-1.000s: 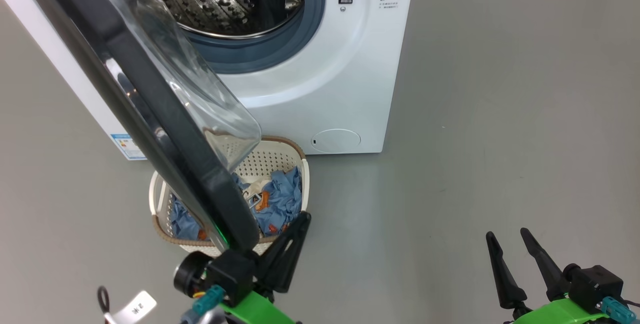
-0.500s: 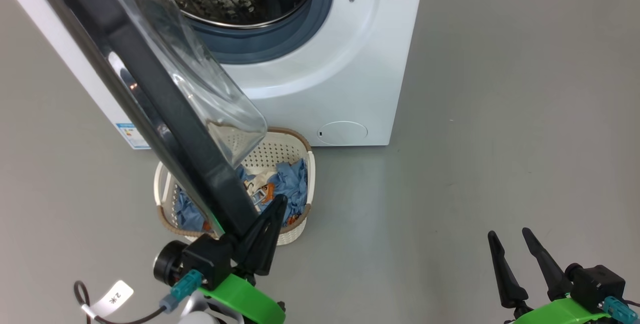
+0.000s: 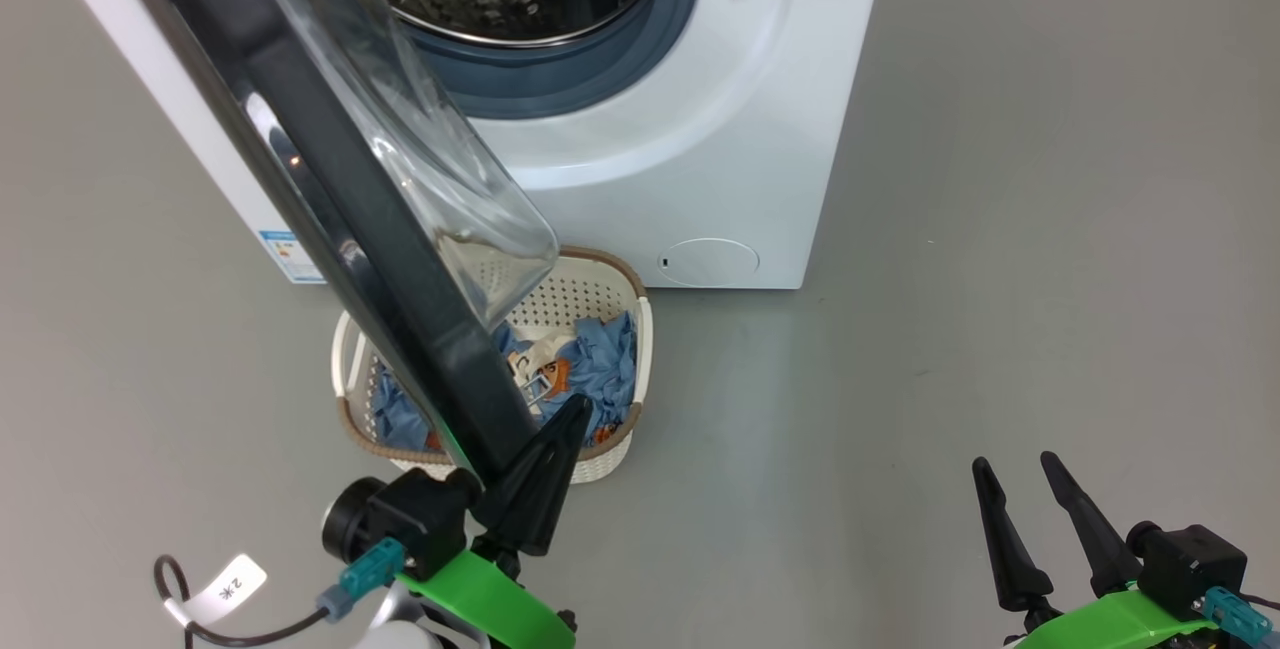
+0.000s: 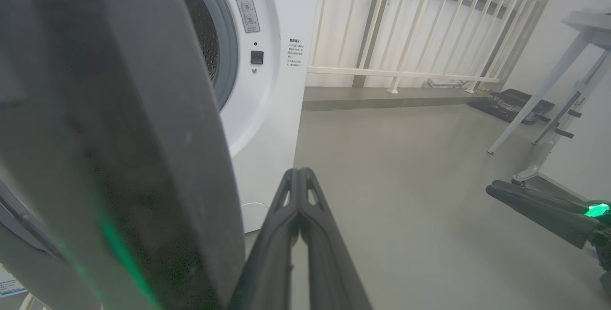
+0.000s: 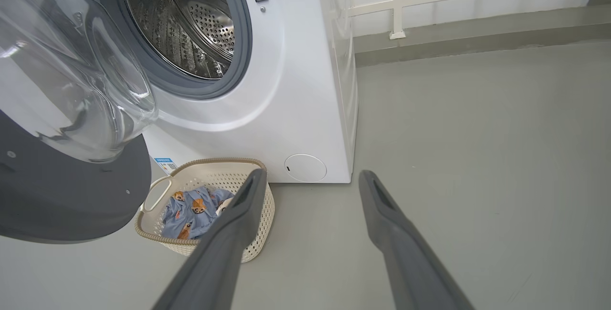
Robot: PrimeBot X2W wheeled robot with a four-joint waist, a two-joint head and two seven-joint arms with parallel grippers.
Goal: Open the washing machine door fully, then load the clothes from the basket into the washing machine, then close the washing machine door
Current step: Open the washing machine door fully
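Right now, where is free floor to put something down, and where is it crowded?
The widest bare patch is the grey floor right of the washing machine and the basket, ahead of the open right gripper. Crowded: over the basket, where the washing machine door hangs, the shut left gripper at its lower edge.

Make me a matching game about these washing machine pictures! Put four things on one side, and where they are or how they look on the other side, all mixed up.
Things:
1. washing machine door
2. clothes
3. left tool
4. right tool

Place or state:
A. wide open, holding nothing
B. lying in the basket
C. swung open, away from the drum
D. shut tight

Right pairs: 1-C, 2-B, 3-D, 4-A
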